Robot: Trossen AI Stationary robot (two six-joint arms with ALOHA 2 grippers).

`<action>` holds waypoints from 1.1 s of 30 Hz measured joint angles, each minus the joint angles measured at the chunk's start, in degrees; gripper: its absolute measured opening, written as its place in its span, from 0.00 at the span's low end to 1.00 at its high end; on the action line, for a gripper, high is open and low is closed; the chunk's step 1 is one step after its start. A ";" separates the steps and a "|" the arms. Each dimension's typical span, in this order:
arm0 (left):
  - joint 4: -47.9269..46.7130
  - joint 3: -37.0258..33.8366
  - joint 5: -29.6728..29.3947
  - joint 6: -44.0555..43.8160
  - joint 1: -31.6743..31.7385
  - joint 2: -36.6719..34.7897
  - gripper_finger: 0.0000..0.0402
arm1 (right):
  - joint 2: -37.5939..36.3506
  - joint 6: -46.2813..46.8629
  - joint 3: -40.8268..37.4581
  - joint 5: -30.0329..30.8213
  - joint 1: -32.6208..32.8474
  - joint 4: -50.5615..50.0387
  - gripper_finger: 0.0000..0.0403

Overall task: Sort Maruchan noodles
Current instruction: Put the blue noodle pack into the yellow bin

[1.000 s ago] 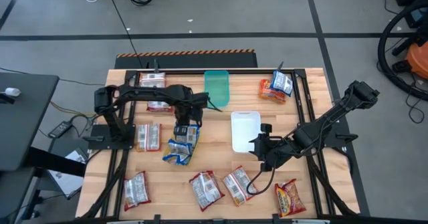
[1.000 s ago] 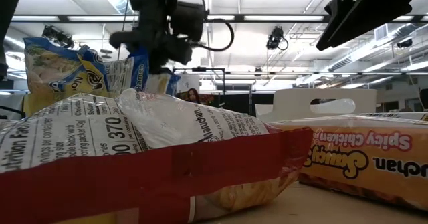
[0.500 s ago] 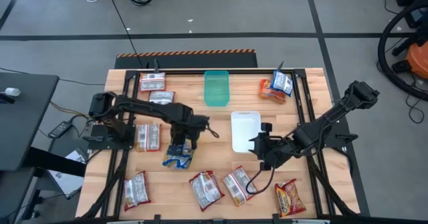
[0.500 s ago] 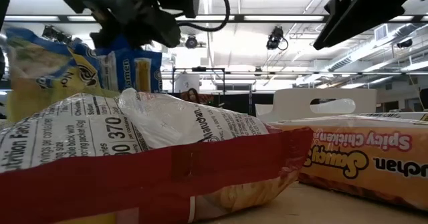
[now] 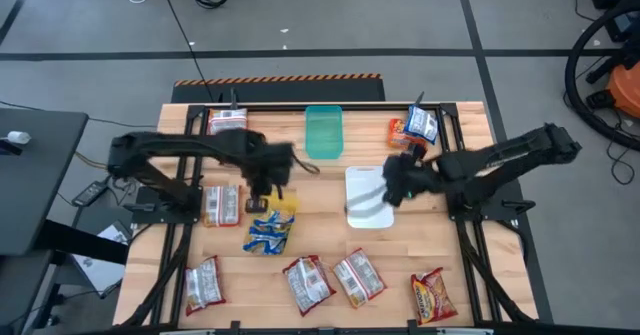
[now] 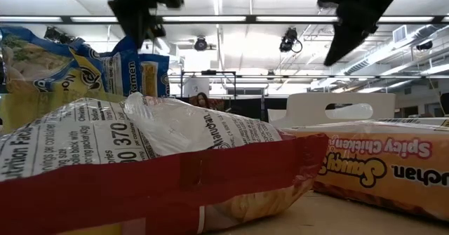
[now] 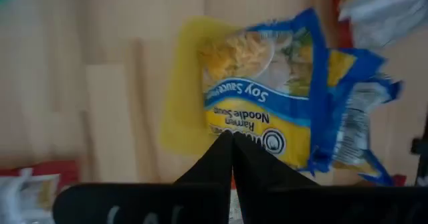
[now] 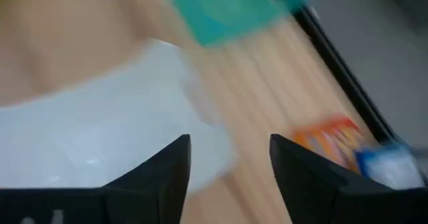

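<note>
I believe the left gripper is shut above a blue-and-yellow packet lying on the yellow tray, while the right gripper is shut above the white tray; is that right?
Not quite: the right gripper is open, its fingers standing apart in the right wrist view. The rest holds: it is above the white tray, and the left gripper is shut above the blue-and-yellow packet on the yellow tray.

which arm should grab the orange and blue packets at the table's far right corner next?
Probably the right. The right gripper is open above the white tray, close to those packets. The left gripper is shut over the blue-and-yellow soy sauce ramen packet on the yellow tray, farther off.
</note>
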 joint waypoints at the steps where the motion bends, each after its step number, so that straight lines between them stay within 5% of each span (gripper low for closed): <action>1: 1.26 0.00 -0.03 0.02 0.59 -1.97 0.05 | -0.36 -0.63 0.00 -0.36 -3.16 -1.57 0.54; 11: 16.67 -2.29 -0.56 0.48 -0.08 -15.59 0.05 | 3.77 -22.40 -0.40 -0.11 -30.48 -10.16 0.63; 23: 22.63 -11.93 -1.99 1.81 -3.74 -25.10 0.05 | 3.18 -25.15 -11.28 -2.43 -42.69 -2.22 0.59; 33: 25.60 -15.68 -2.36 1.74 -2.92 -26.00 0.05 | 9.96 -30.10 -11.58 -3.49 -51.10 1.75 0.52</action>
